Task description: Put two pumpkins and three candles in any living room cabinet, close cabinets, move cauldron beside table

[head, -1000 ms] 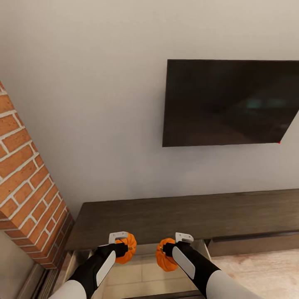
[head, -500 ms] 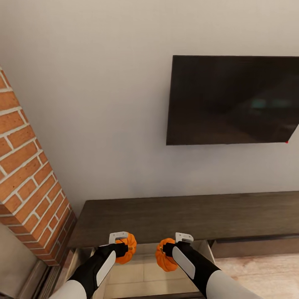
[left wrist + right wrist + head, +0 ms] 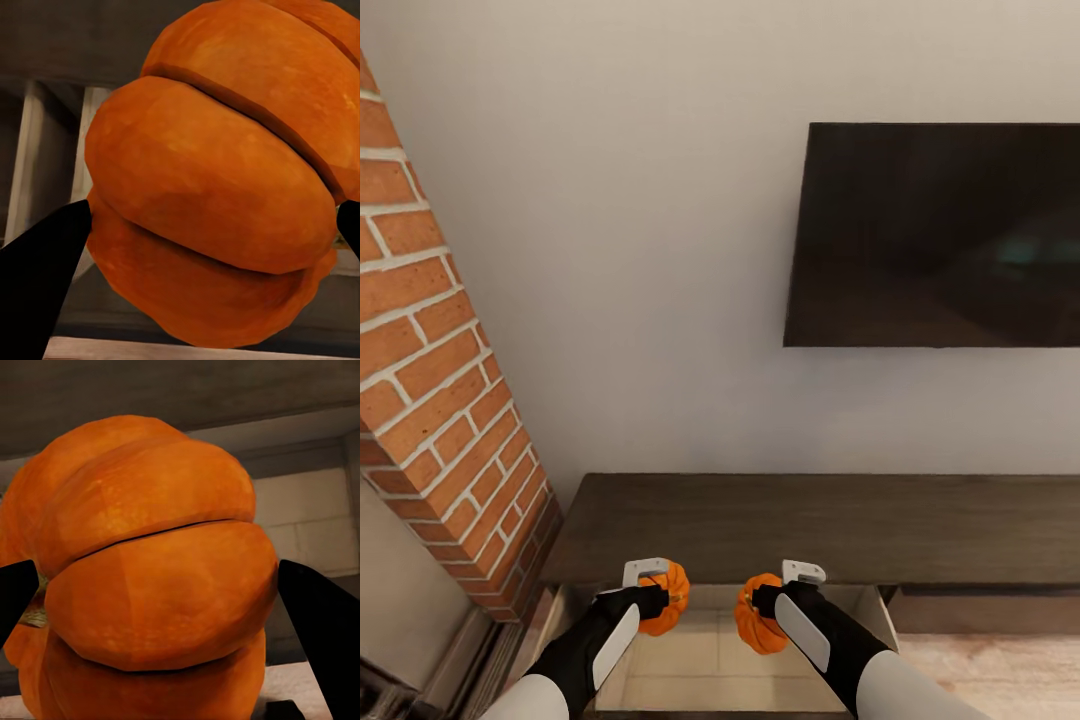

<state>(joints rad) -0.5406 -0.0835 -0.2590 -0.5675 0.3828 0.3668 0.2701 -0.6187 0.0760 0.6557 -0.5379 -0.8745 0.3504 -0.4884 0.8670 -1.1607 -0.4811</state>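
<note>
Pumpkins are hanging over the open cabinet (image 3: 780,520) drawer: the left gripper (image 3: 660,598) is clamping one pumpkin (image 3: 666,597), the right gripper (image 3: 760,600) is clamping the other pumpkin (image 3: 758,615), side by side above its pale inside.

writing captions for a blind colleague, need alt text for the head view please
Two black-and-white robot arms each hold a small round orange pumpkin, left end effector gripping the left pumpkin and right end effector the right pumpkin, over an open pale drawer of a long dark-brown wood cabinet. Above hangs a black wall television; a red brick column stands left.
</note>
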